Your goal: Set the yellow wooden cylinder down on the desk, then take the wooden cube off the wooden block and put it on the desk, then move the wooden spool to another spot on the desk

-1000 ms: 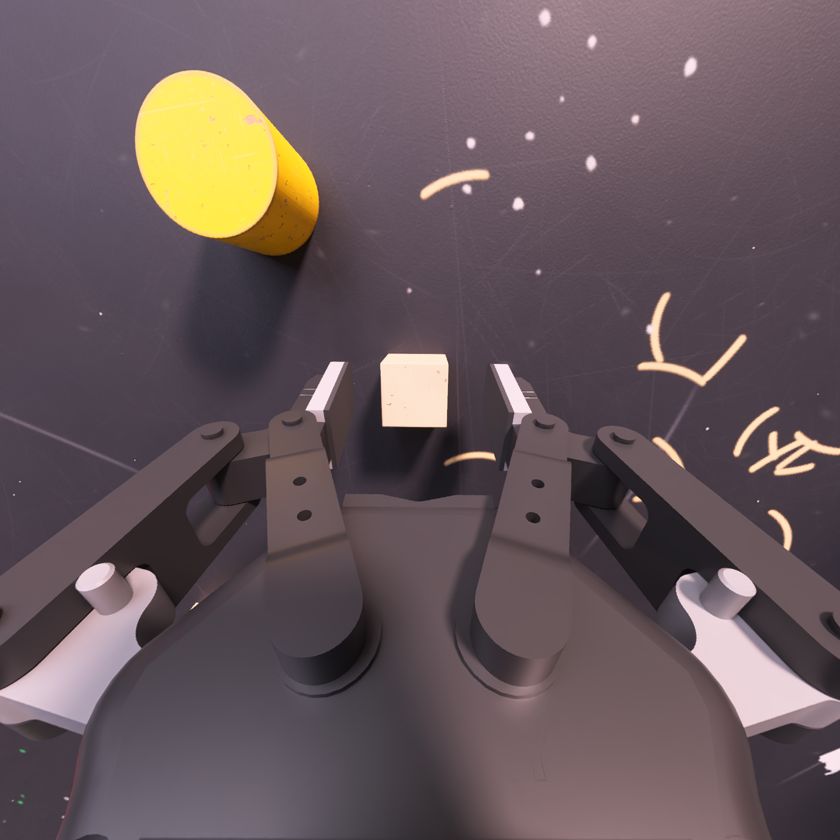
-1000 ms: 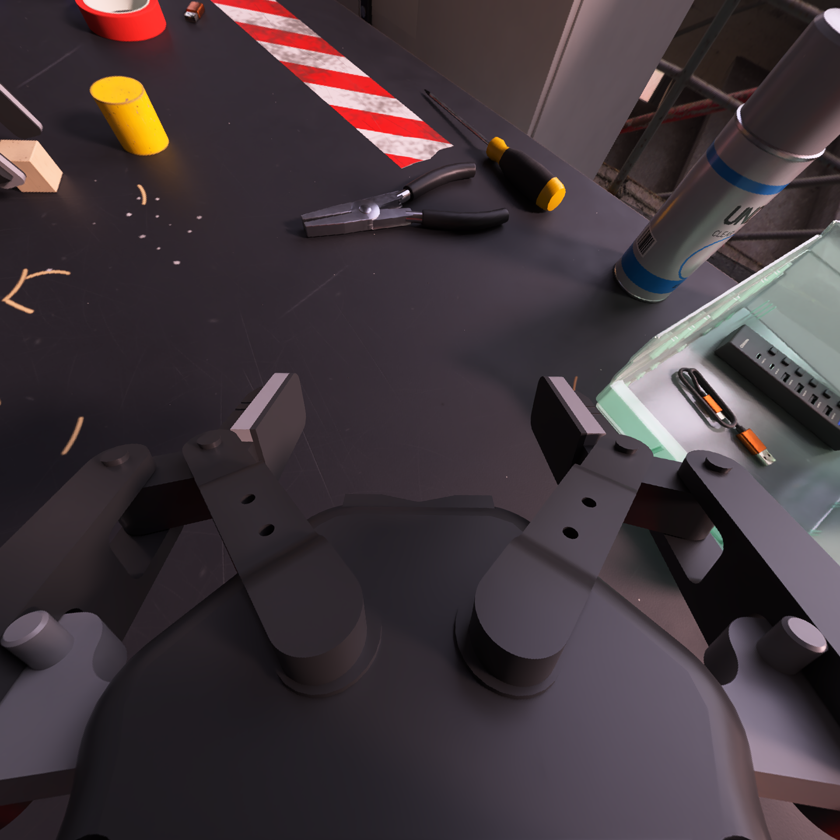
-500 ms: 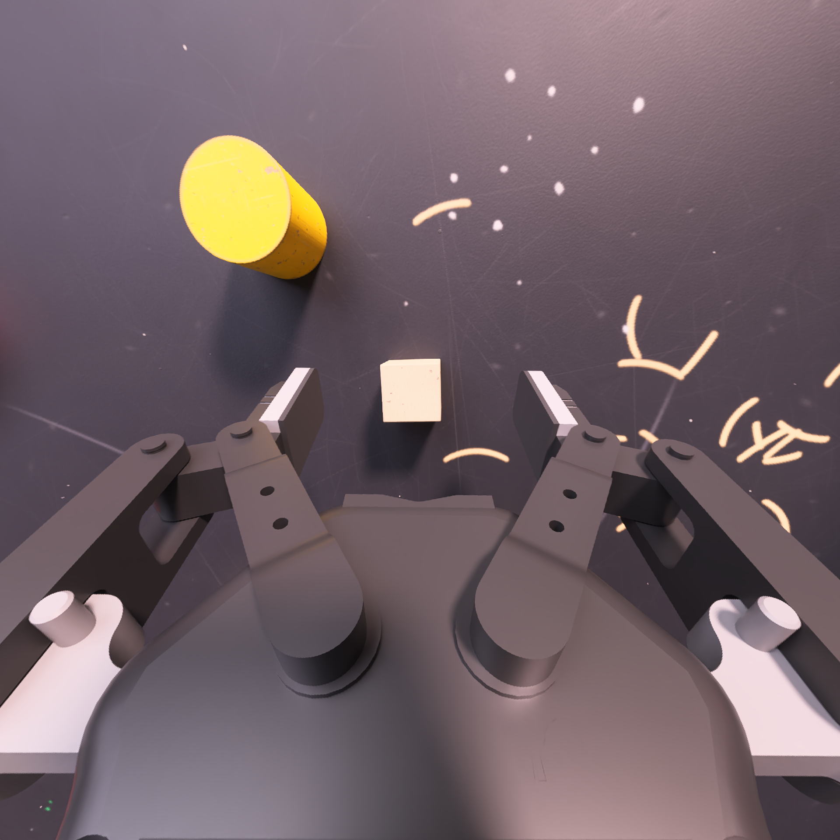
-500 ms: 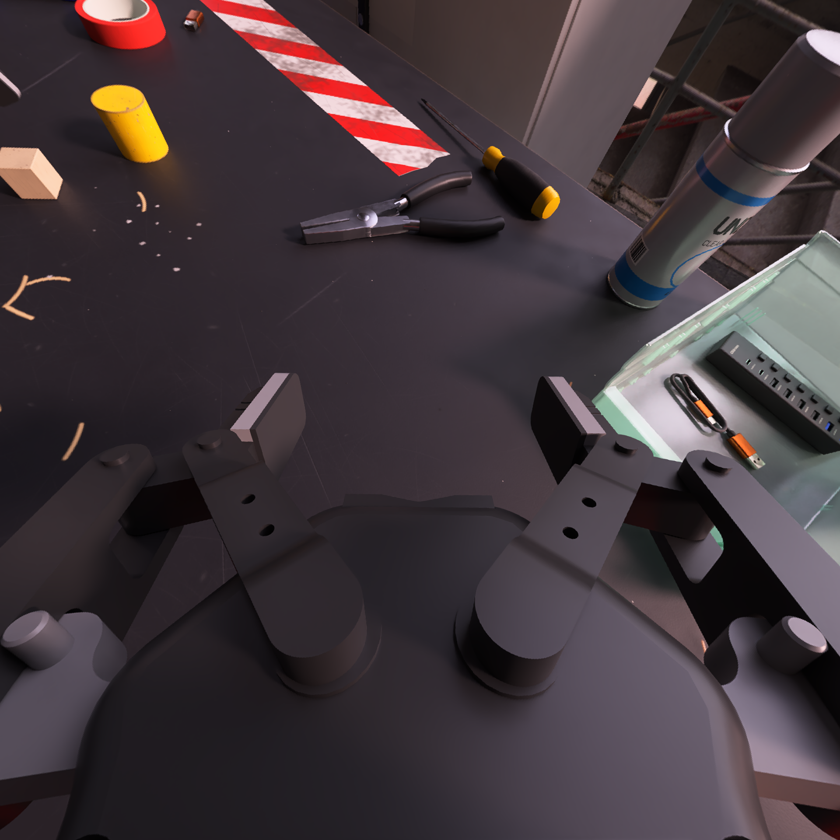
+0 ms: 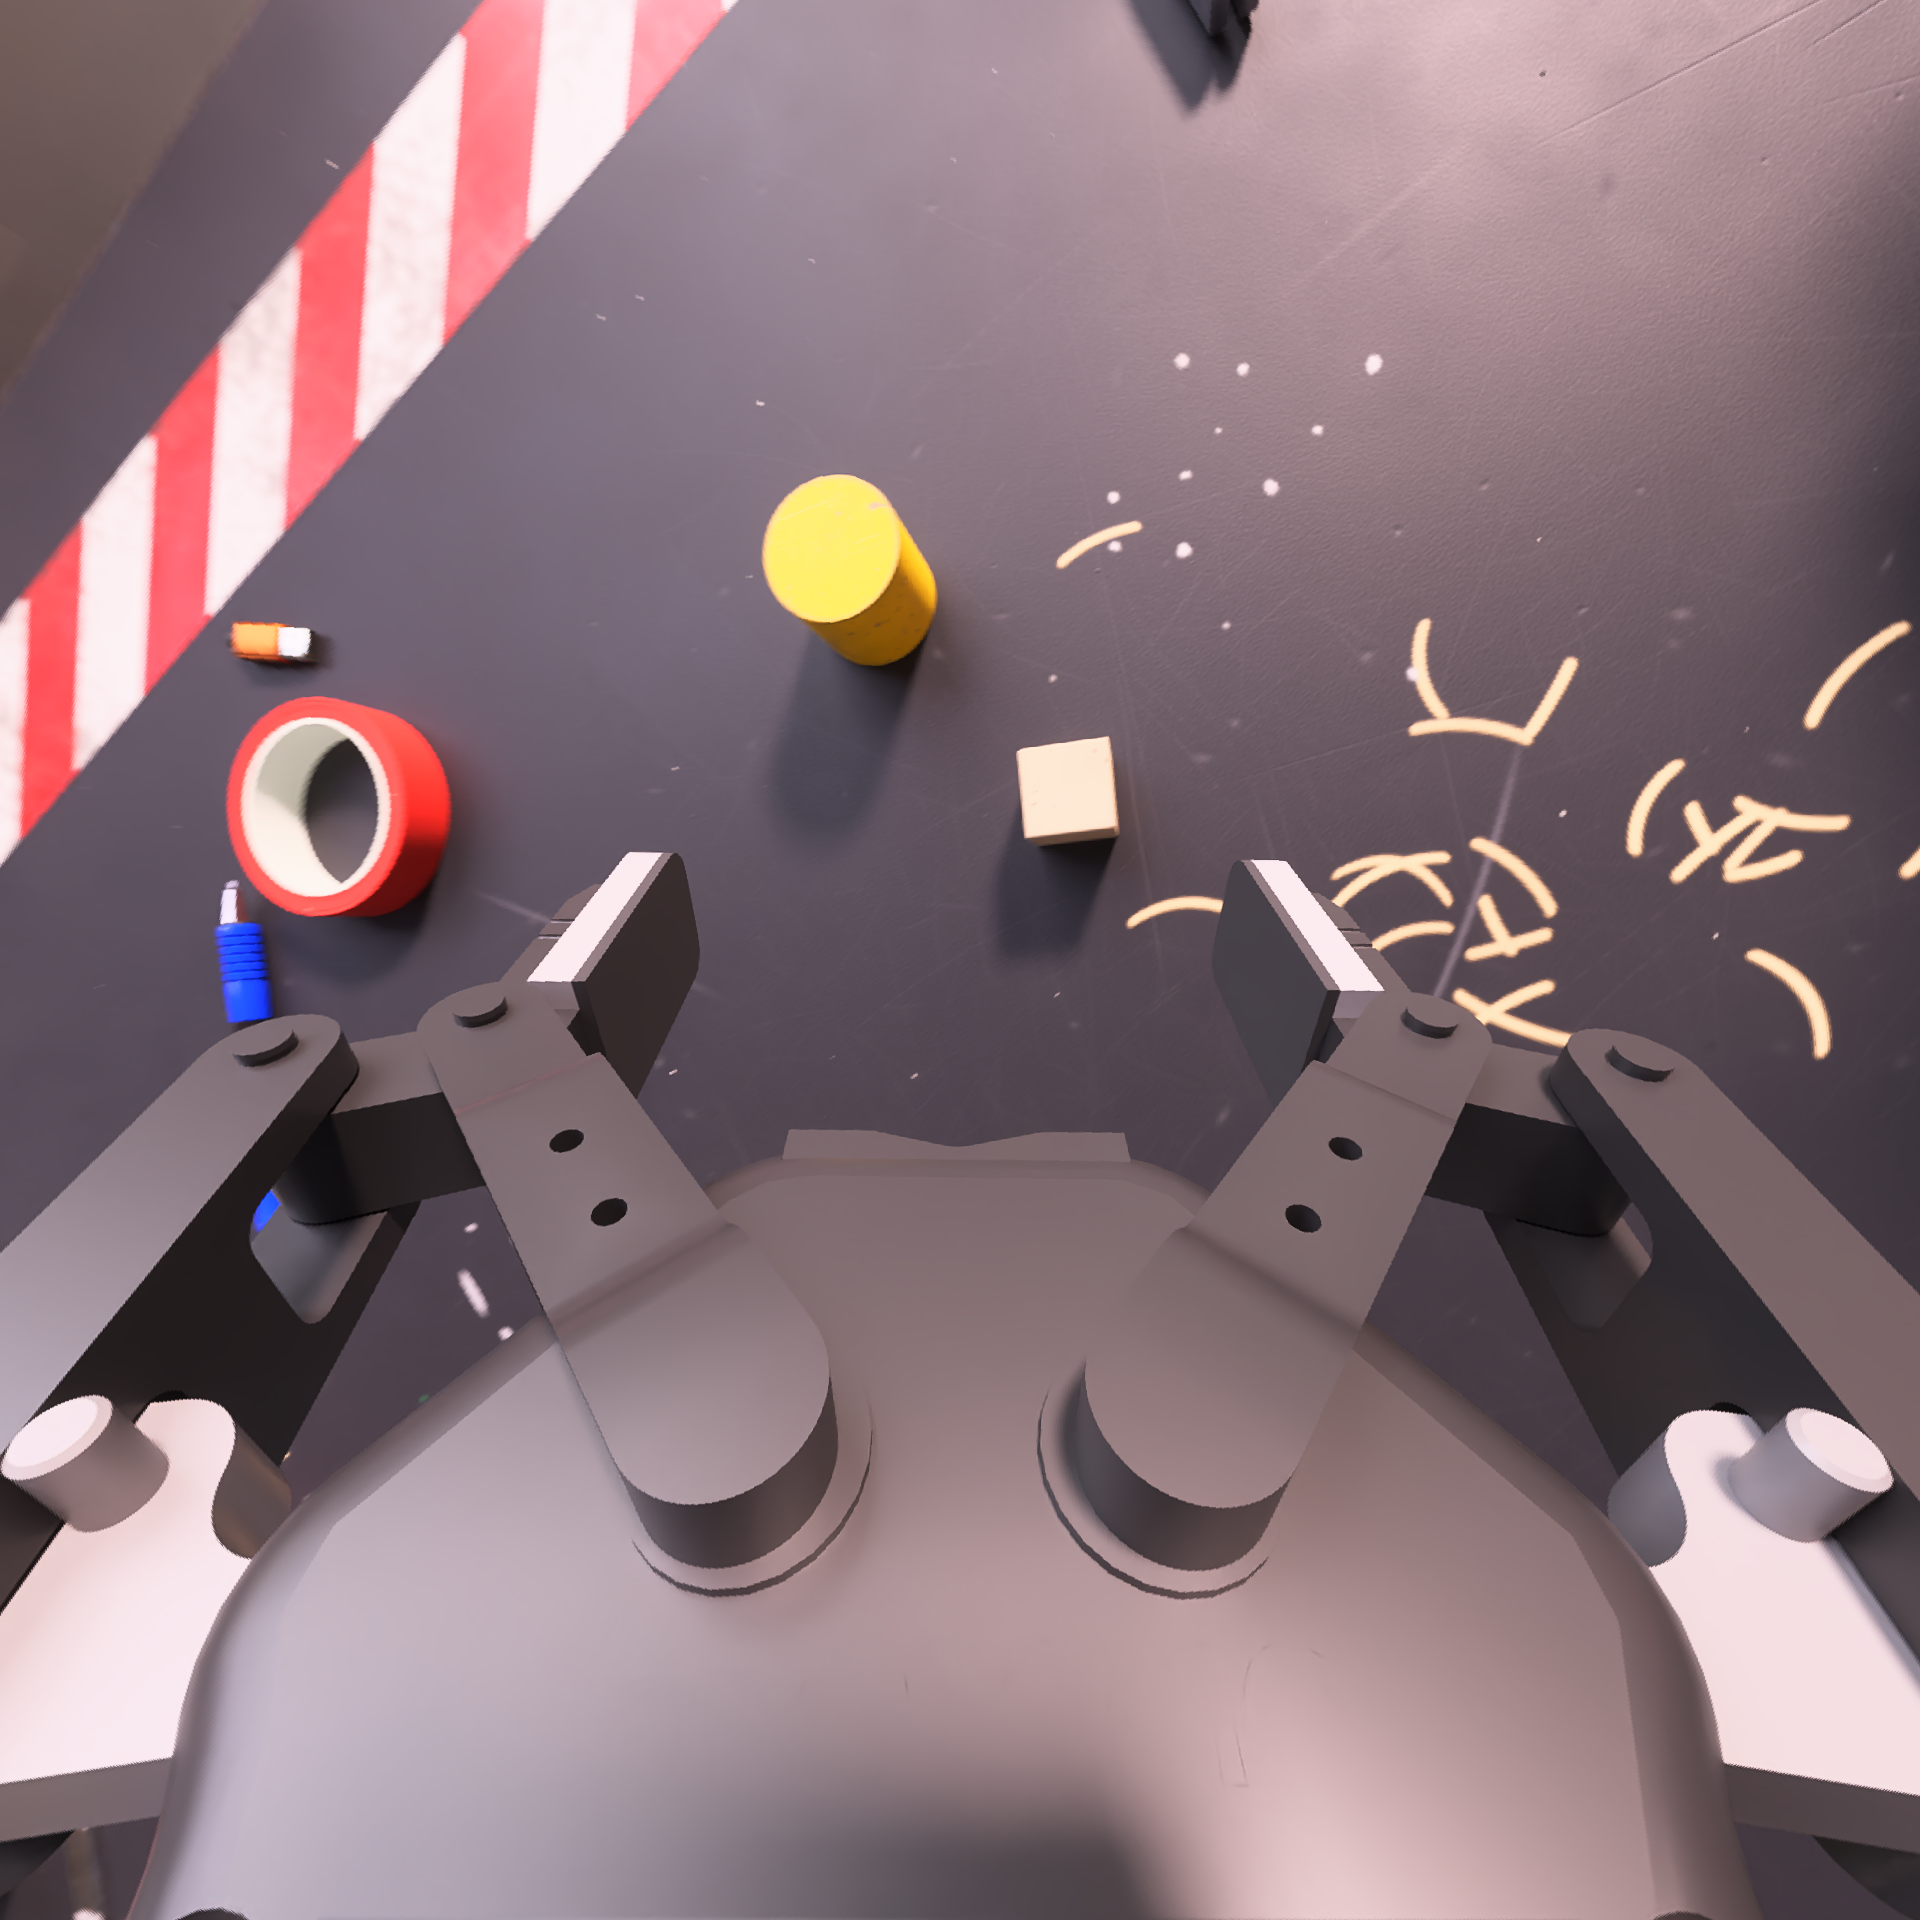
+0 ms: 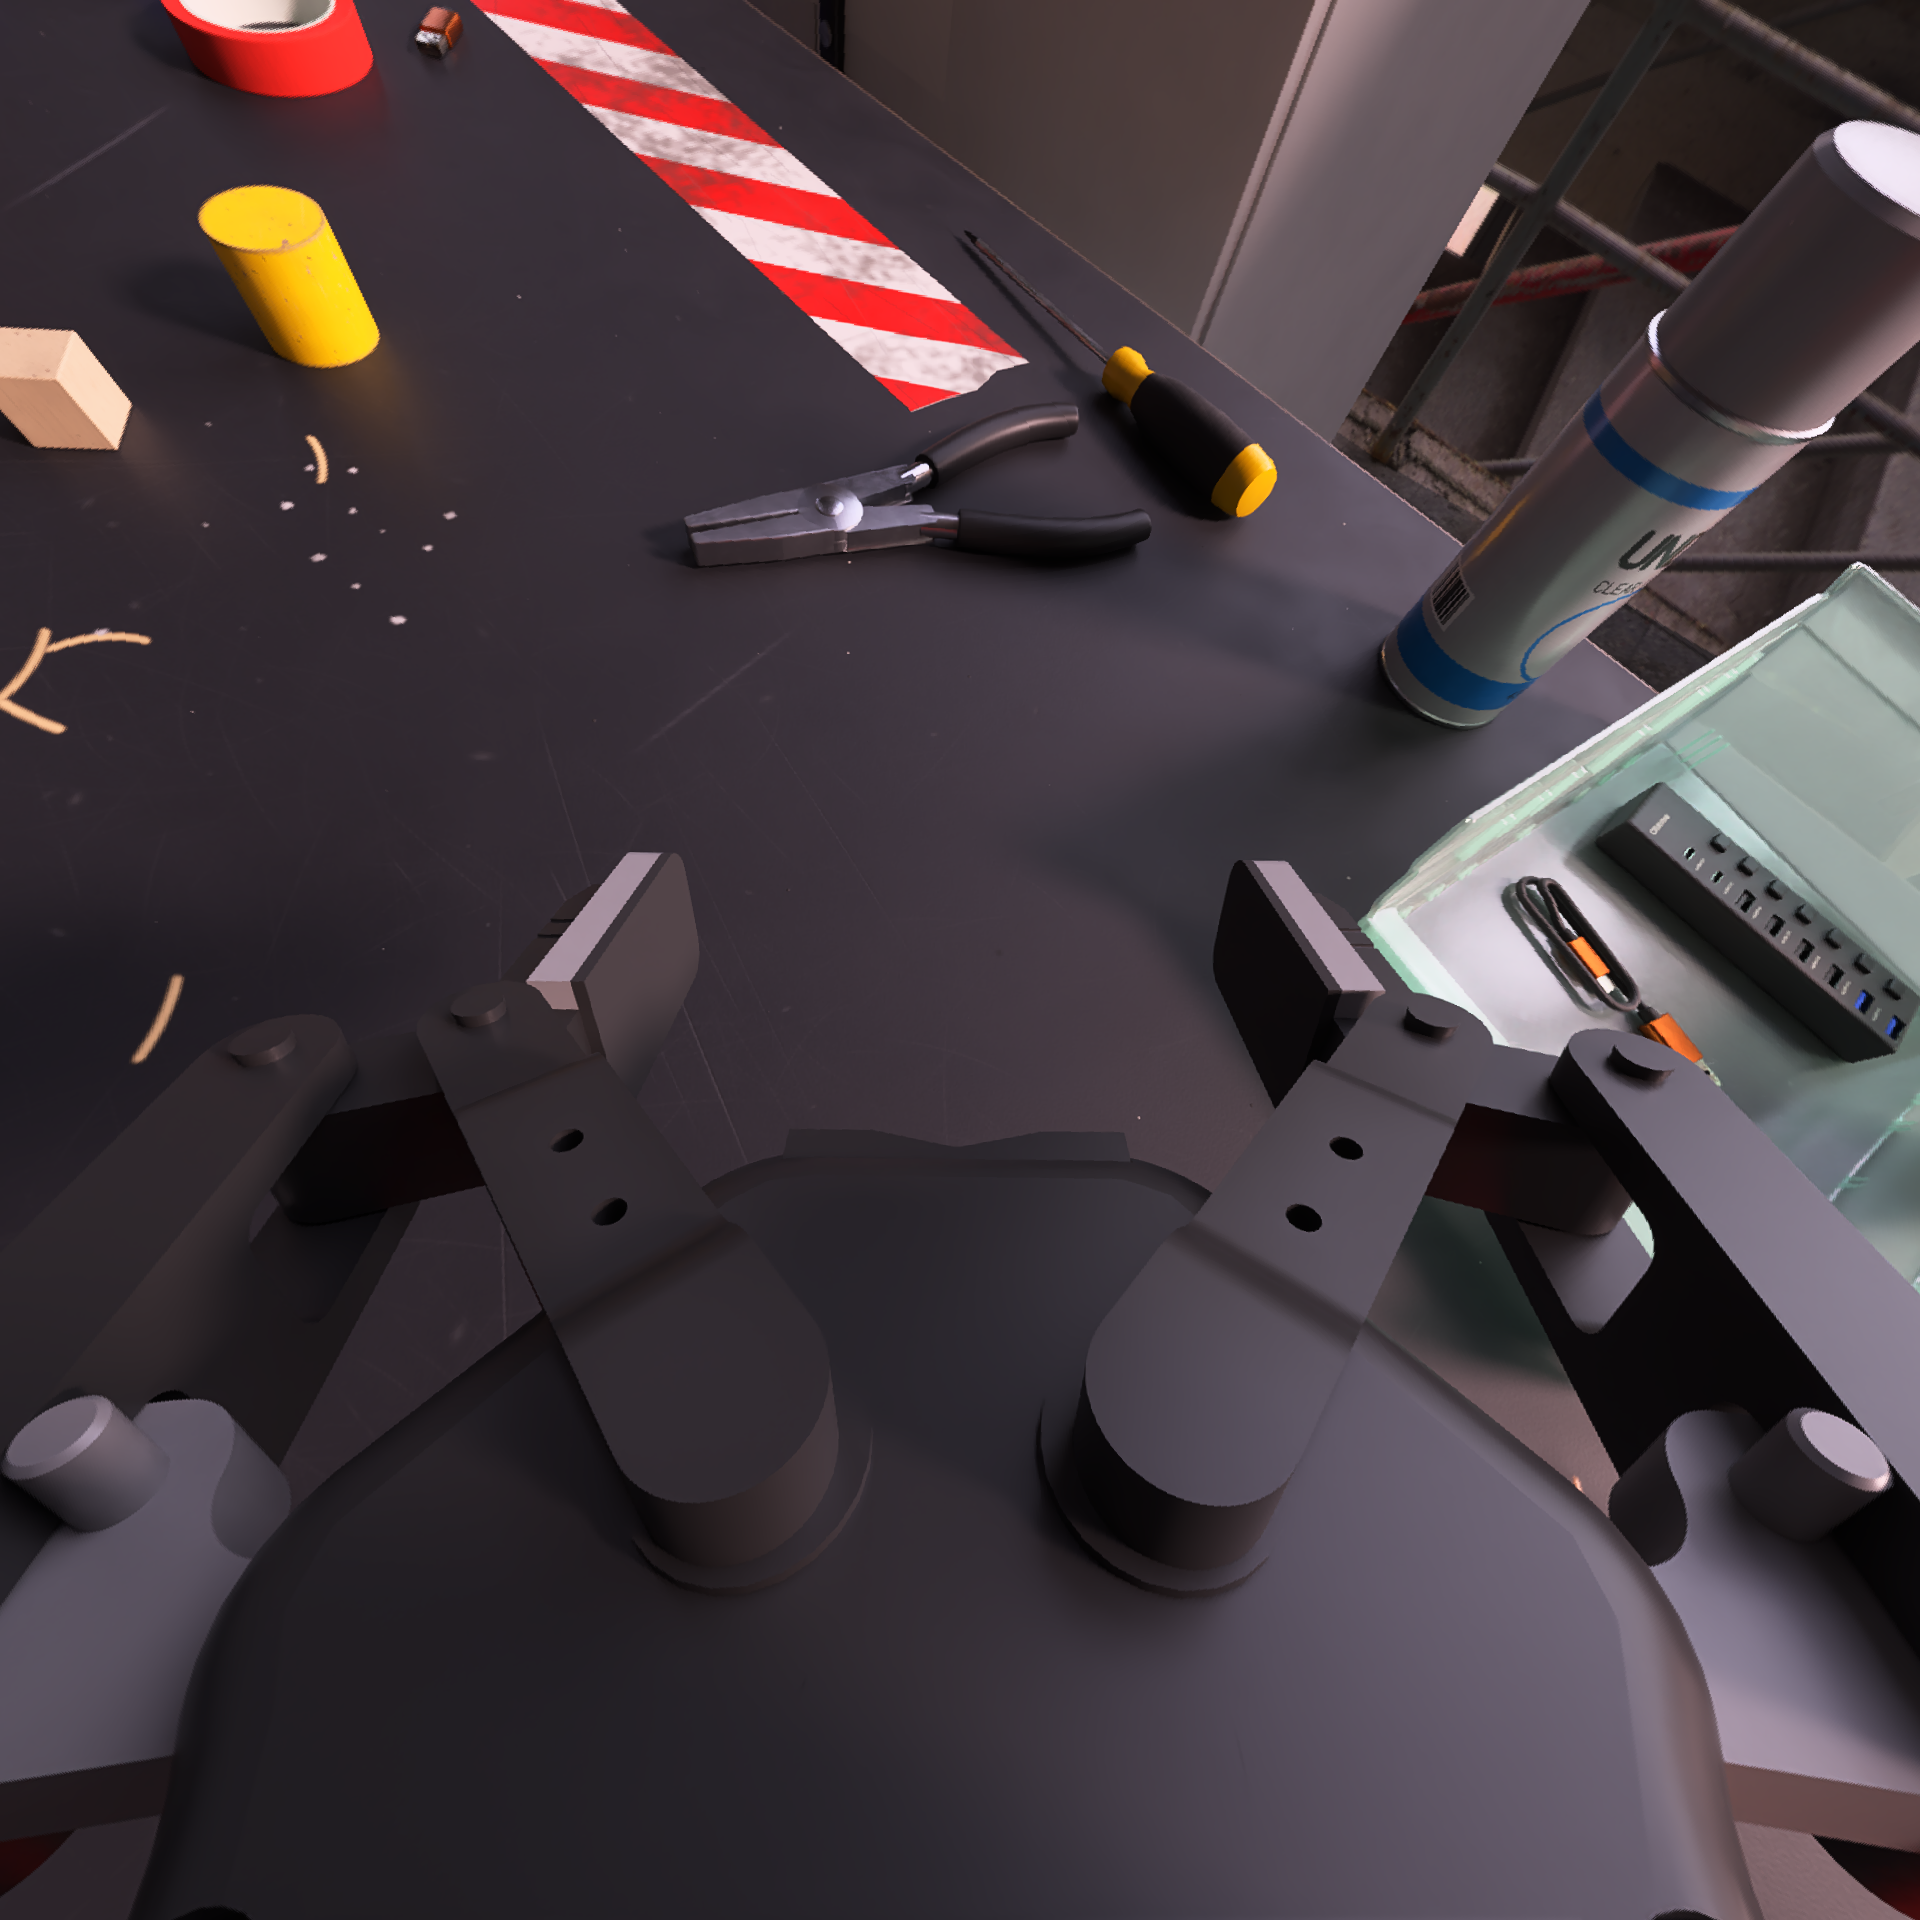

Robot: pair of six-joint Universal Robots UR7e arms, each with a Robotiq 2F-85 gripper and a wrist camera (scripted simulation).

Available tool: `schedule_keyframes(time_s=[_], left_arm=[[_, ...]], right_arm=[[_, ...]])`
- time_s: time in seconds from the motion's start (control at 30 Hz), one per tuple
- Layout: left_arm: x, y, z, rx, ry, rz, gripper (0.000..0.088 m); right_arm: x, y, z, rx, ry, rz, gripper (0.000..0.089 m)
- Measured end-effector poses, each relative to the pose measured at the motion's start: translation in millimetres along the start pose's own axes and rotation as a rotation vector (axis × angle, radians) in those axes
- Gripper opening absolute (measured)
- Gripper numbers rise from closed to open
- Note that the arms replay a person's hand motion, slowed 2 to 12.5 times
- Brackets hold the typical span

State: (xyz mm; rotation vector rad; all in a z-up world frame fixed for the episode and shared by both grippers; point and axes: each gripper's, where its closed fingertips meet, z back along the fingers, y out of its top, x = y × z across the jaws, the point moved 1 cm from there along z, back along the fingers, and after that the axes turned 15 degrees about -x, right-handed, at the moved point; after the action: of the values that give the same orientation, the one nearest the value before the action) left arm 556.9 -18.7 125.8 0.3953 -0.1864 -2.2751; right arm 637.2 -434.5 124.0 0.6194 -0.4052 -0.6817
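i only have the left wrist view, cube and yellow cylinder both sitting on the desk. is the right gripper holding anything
observer: No. The right gripper is open and empty over the desk.
operator: any tools near it
observer: Pliers lie ahead of it, with a screwdriver just beyond.
operator: see the spool anywhere
observer: A red tape spool shows in both views. On the right gripper's right, a spray can stands beside a clear bin.

Left pincer (image 5: 956,935) and right pincer (image 6: 956,935) both hang empty, fingers spread wide apart.
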Motion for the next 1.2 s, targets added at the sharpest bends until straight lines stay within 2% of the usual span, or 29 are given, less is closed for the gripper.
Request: schedule_keyframes(time_s=[0.13, 0.3, 0.43, 0.53, 0.83, 1.2], left_arm=[[-17, -15, 23, 0.024, 0.053, -0.035, 0.0854], [-38, -41, 43, 0.005, 0.101, -0.097, 0.0854], [-53, -64, 52, -0.028, 0.11, -0.141, 0.0854], [-62, -79, 55, -0.041, 0.089, -0.164, 0.0854], [-72, -115, 50, -0.047, -0.048, -0.214, 0.0854], [-65, -147, 19, -0.122, -0.125, -0.319, 0.0781]], right_arm=[[-1, 2.4, -1, -0.008, -0.003, 0.007, 0.0854], [-3, 6.7, -3, -0.015, -0.006, 0.018, 0.0854], [-6, 10.8, -4, -0.018, -0.008, 0.026, 0.0854], [-9, 14.2, -6, -0.019, -0.008, 0.031, 0.0854], [-18, 23.4, -10, -0.028, -0.012, 0.05, 0.0854], [-27, 29.9, -16, -0.059, -0.018, 0.069, 0.0854]])
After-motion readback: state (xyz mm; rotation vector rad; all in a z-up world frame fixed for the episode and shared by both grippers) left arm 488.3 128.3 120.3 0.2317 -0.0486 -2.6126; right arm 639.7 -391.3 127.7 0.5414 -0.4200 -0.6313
